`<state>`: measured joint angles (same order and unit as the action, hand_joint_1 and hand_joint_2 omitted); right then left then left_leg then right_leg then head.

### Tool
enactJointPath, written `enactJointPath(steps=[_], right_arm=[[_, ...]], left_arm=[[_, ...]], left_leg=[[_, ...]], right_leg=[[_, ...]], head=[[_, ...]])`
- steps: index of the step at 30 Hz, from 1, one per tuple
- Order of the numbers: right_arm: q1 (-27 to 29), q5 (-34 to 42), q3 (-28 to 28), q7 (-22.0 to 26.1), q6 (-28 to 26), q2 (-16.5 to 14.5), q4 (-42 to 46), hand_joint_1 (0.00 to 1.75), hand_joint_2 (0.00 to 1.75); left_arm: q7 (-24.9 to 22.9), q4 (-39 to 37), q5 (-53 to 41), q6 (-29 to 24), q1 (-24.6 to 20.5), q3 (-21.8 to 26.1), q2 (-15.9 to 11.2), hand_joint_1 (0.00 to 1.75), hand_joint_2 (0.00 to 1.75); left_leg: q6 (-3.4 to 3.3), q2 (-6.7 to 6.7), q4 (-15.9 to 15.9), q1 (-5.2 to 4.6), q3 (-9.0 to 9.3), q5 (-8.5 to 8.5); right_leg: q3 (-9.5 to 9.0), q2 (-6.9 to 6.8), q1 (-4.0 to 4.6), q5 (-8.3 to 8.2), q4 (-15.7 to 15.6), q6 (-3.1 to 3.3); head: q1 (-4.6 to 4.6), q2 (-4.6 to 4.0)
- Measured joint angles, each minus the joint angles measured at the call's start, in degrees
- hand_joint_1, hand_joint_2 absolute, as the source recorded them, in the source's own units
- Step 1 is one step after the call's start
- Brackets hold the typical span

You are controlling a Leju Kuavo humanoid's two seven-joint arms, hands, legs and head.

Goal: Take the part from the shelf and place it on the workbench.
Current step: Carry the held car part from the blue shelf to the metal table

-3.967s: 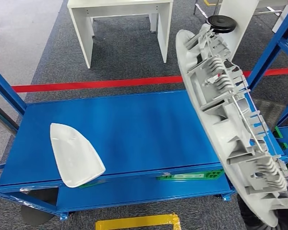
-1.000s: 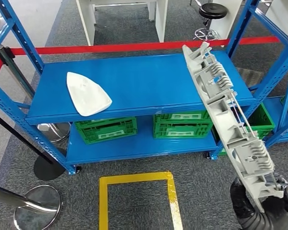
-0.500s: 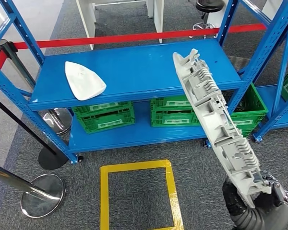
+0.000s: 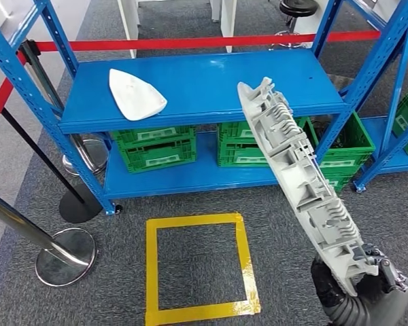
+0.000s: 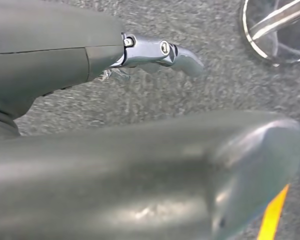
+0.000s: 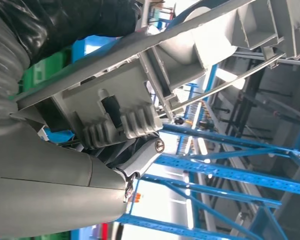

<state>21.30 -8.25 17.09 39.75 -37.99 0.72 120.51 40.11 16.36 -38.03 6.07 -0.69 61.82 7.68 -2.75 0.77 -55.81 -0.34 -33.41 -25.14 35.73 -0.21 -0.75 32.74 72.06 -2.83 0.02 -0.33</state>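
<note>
Head view: right robot hand (image 4: 364, 288) clamps long grey part (image 4: 299, 180) by one end; leverage may twist it loose.

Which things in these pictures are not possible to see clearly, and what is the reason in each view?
- Right hand, head view: the long grey part covers its fingers, and the picture's edge cuts the arm.
- Left hand, left wrist view: too close and blurred; open or closed is unclear.
- Green crates, head view: the blue shelf hides their contents.
- Workbench: its position is unknown.
</note>
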Motion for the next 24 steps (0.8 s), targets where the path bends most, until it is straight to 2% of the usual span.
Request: enactJointPath(steps=[1,2,3,4,5,6,7,8,9,11,12,13,14,15,16,17,18,19,20,22,23,24], right_arm=[[-0.07,0.08,0.02,-0.01,0.03,0.02,-0.09,1.75,1.75],[-0.18,0.14,0.04,-0.02,0.06,0.02,-0.14,1.75,1.75],[-0.30,0.19,0.08,-0.03,0.09,0.03,-0.18,1.75,1.75],[-0.36,0.21,0.11,-0.02,0.11,0.03,-0.21,1.75,1.75],[-0.39,0.22,0.14,-0.01,0.13,0.04,-0.25,1.75,1.75],[-0.38,0.23,0.15,-0.01,0.13,0.05,-0.30,1.75,1.75],[-0.38,0.23,0.16,0.00,0.14,0.07,-0.35,1.75,1.75],[-0.41,0.24,0.16,-0.01,0.14,0.08,-0.39,1.75,1.75],[-0.43,0.25,0.17,-0.01,0.15,0.09,-0.42,1.75,1.75],[-0.45,0.26,0.18,-0.01,0.17,0.10,-0.46,1.75,1.75],[-0.46,0.28,0.19,-0.01,0.19,0.10,-0.48,1.75,1.75],[-0.47,0.31,0.19,-0.01,0.22,0.11,-0.50,1.75,1.75],[-0.48,0.35,0.20,-0.02,0.24,0.11,-0.53,1.75,1.75],[-0.48,0.39,0.20,-0.02,0.27,0.11,-0.55,1.75,1.75],[-0.48,0.41,0.20,-0.03,0.30,0.11,-0.57,1.75,1.75],[-0.51,0.43,0.20,-0.03,0.34,0.11,-0.58,1.75,1.75],[-0.59,0.44,0.21,-0.03,0.38,0.11,-0.58,1.75,1.75],[-0.70,0.46,0.22,-0.03,0.43,0.11,-0.60,1.75,1.75],[-0.81,0.49,0.25,-0.02,0.48,0.11,-0.62,1.75,1.75],[-0.96,0.54,0.30,-0.02,0.56,0.12,-0.67,1.75,1.75],[-0.99,0.56,0.32,-0.02,0.57,0.13,-0.70,1.75,1.75],[-1.05,0.56,0.34,-0.01,0.58,0.14,-0.73,1.75,1.75]], left_arm=[[0.00,-0.02,-0.02,-0.03,0.00,0.02,0.01,0.00,0.00],[0.00,-0.03,-0.07,-0.07,0.00,0.03,0.01,0.00,0.00],[0.00,-0.04,-0.13,-0.11,0.04,0.06,0.02,0.00,0.00],[0.00,-0.06,-0.19,-0.16,0.08,0.10,0.01,0.00,0.00],[0.00,-0.08,-0.22,-0.19,0.13,0.18,0.01,0.00,0.00],[0.00,-0.09,-0.24,-0.21,0.19,0.29,-0.03,0.00,0.00],[0.00,-0.11,-0.24,-0.24,0.22,0.43,-0.11,0.00,0.00],[0.00,-0.14,-0.24,-0.27,0.29,0.58,-0.16,0.00,0.00],[0.00,-0.18,-0.24,-0.31,0.37,0.72,-0.20,0.00,0.00],[0.00,-0.26,-0.23,-0.42,0.43,0.90,-0.18,0.00,0.00],[0.00,-0.29,-0.22,-0.48,0.41,0.95,-0.16,0.00,0.00],[0.00,-0.31,-0.21,-0.54,0.38,1.00,-0.16,0.00,0.00],[0.00,-0.31,-0.21,-0.57,0.35,1.06,-0.17,0.00,0.00],[0.00,-0.32,-0.20,-0.60,0.35,1.14,-0.17,0.00,0.00],[0.00,-0.32,-0.20,-0.60,0.35,1.22,-0.19,0.00,0.00],[0.00,-0.32,-0.20,-0.60,0.36,1.30,-0.23,0.00,0.00],[0.01,-0.32,-0.21,-0.61,0.34,1.36,-0.27,0.00,0.00],[0.01,-0.32,-0.21,-0.61,0.35,1.42,-0.32,0.00,0.00],[0.01,-0.32,-0.22,-0.62,0.37,1.50,-0.38,0.00,0.00],[0.01,-0.32,-0.22,-0.62,0.42,1.66,-0.40,0.00,0.00],[0.00,-0.33,-0.22,-0.62,0.39,1.72,-0.39,0.00,0.00],[-0.01,-0.34,-0.22,-0.62,0.35,1.75,-0.37,0.00,0.00]], left_leg=[[0.19,-0.01,-0.49,0.00,-0.94,0.46],[0.42,-0.03,-1.02,-0.08,-1.78,0.87],[0.68,-0.03,-1.47,-0.15,-2.43,1.33],[0.92,-0.04,-1.77,-0.21,-2.91,1.85],[1.17,-0.03,-1.85,-0.22,-3.23,2.41],[1.44,-0.06,-1.81,-0.19,-3.42,2.96],[1.76,-0.15,-1.95,-0.10,-3.66,2.81],[2.15,-0.26,-2.66,0.00,-3.93,1.64],[2.56,-0.37,-4.36,0.11,-4.32,-0.57],[3.23,-0.47,-10.89,0.42,-5.44,-6.63],[3.44,-0.47,-14.51,0.53,-5.87,-8.69],[3.54,-0.47,-17.09,0.59,-5.86,-9.42],[3.52,-0.48,-17.79,0.61,-5.09,-8.86],[3.36,-0.50,-16.35,0.60,-3.39,-7.43],[3.05,-0.55,-13.08,0.56,-0.93,-5.84],[2.60,-0.65,-8.96,0.45,1.84,-5.05],[2.20,-0.75,-5.04,0.33,4.18,-4.76],[1.89,-0.84,-2.30,0.15,5.59,-4.92],[1.64,-0.90,-0.86,-0.05,6.14,-5.22],[1.14,-0.81,0.16,-0.18,5.83,-4.47],[0.75,-0.70,0.57,-0.10,5.61,-3.86],[0.36,-0.58,0.93,0.03,5.24,-3.24]], right_leg=[[-2.87,-0.01,0.00,-1.37,-3.31,0.09],[-6.22,-0.01,0.05,-1.71,-7.75,0.21],[-9.06,0.00,0.11,-1.18,-11.93,0.44],[-10.71,0.03,0.22,-0.38,-14.90,0.66],[-11.30,0.05,0.39,0.19,-16.45,0.95],[-10.90,0.03,0.40,0.09,-16.82,1.34],[-10.27,-0.07,0.37,-0.36,-16.77,1.70],[-9.85,-0.19,0.28,-0.85,-16.82,2.17],[-9.36,-0.33,0.16,-1.40,-16.89,2.62],[-8.30,-0.49,0.18,-2.47,-16.73,3.17],[-7.62,-0.55,0.22,-3.01,-16.52,3.25],[-6.81,-0.58,0.24,-3.54,-16.20,3.22],[-5.95,-0.60,0.25,-3.99,-15.81,3.17],[-4.97,-0.58,0.25,-4.37,-15.38,3.08],[-4.17,-0.54,0.26,-4.68,-14.98,2.98],[-3.46,-0.54,0.33,-4.94,-14.62,2.80],[-2.95,-0.54,0.36,-5.26,-14.36,2.57],[-2.55,-0.57,0.33,-5.69,-14.22,2.24],[-2.19,-0.62,0.23,-6.19,-14.24,1.85],[-1.69,-0.60,-0.02,-6.83,-14.45,1.07],[-1.23,-0.50,-0.05,-6.18,-14.14,0.74],[-0.57,-0.34,-0.03,-4.60,-12.78,0.48]], head=[[0.01,0.00],[0.04,0.00],[0.04,0.00],[0.05,0.00],[0.07,0.00],[0.05,0.00],[0.09,0.00],[0.03,0.00],[-0.10,0.00],[-0.42,0.00],[-0.50,0.00],[-0.53,0.00],[-0.56,0.00],[-0.59,0.00],[-0.62,0.00],[-0.63,0.00],[-0.61,0.00],[-0.61,0.00],[-0.61,0.00],[-0.64,0.00],[-0.56,0.00],[-0.38,0.00]])
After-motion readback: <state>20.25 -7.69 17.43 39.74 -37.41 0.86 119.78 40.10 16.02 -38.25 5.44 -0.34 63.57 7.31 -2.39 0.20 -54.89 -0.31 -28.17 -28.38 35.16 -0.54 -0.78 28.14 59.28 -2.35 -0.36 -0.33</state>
